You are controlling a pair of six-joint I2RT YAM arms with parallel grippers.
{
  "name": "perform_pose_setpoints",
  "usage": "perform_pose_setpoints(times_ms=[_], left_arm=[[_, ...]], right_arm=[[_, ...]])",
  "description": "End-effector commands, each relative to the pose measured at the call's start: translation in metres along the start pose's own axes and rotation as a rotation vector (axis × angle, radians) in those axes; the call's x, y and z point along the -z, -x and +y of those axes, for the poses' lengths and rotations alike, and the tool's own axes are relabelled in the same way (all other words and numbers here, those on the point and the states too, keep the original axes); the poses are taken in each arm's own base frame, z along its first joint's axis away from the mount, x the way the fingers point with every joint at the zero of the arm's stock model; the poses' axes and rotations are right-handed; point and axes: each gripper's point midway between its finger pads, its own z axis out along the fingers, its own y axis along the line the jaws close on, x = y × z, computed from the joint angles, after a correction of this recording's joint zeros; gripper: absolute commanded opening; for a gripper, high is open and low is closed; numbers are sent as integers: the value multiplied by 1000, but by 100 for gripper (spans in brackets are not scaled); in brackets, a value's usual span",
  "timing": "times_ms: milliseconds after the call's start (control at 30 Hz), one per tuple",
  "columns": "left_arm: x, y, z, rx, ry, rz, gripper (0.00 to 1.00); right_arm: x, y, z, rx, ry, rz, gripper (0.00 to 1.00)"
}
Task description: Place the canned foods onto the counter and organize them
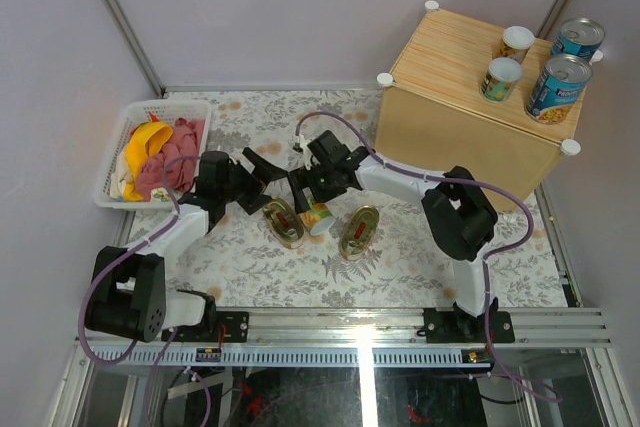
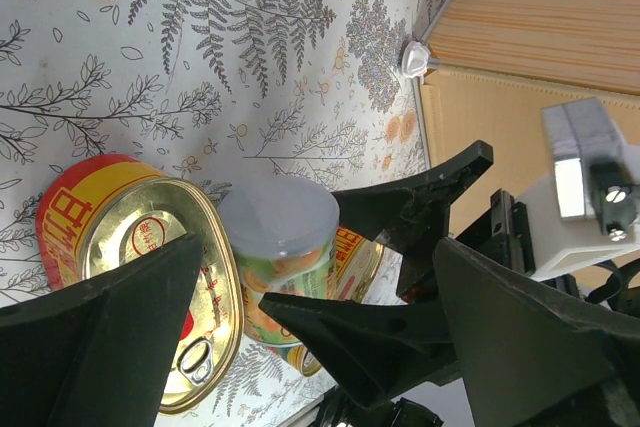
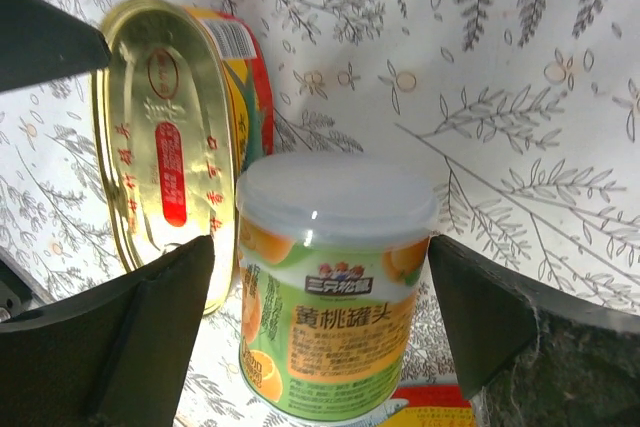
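Right gripper (image 3: 320,247) is straddling the small can (image 3: 335,197) on the table, jaws wide, not clearly squeezing it. One oval tin (image 1: 283,222) is lying at its 9 o'clock, another tin (image 1: 358,230) at 3. Left gripper (image 1: 265,175) is hanging open and empty at 10. The counter (image 1: 450,67) is sitting at 2.

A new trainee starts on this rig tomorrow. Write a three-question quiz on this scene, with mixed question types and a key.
1. Count: how many cans stand on the counter?
2. Pick one: the small pale-lidded can stands A) in the basket, B) on the table between the right hand's fingers, C) on the counter.
3. True or false: the left hand is shut on something.

Key: 1) four; 2) B; 3) false, it is open and holds nothing.
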Motion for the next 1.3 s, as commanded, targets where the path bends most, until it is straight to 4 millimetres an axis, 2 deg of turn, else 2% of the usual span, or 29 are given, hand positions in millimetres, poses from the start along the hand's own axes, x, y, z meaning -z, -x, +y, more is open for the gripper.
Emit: perform_pose_setpoints(times_ms=[0, 400, 500, 600, 867, 1200, 1267], left_arm=[[1, 4, -11, -6, -51, 5, 100], [2, 5, -9, 5, -56, 2, 100], [2, 5, -8, 8, -57, 3, 100], [2, 5, -7, 9, -56, 2, 100], [4, 7, -8, 9, -58, -8, 100], [3, 6, -8, 29, -64, -12, 100], [4, 6, -8, 34, -65, -15, 100]], right_arm=[[-3, 17, 4, 27, -7, -18, 95], [-13, 6, -6, 15, -44, 30, 95], [-15, 7, -6, 14, -46, 30, 91], [-17, 8, -5, 11, -40, 36, 79], [-10, 11, -2, 23, -34, 26, 31], [8, 22, -4, 49, -65, -44, 2], [12, 25, -3, 53, -68, -60, 0]])
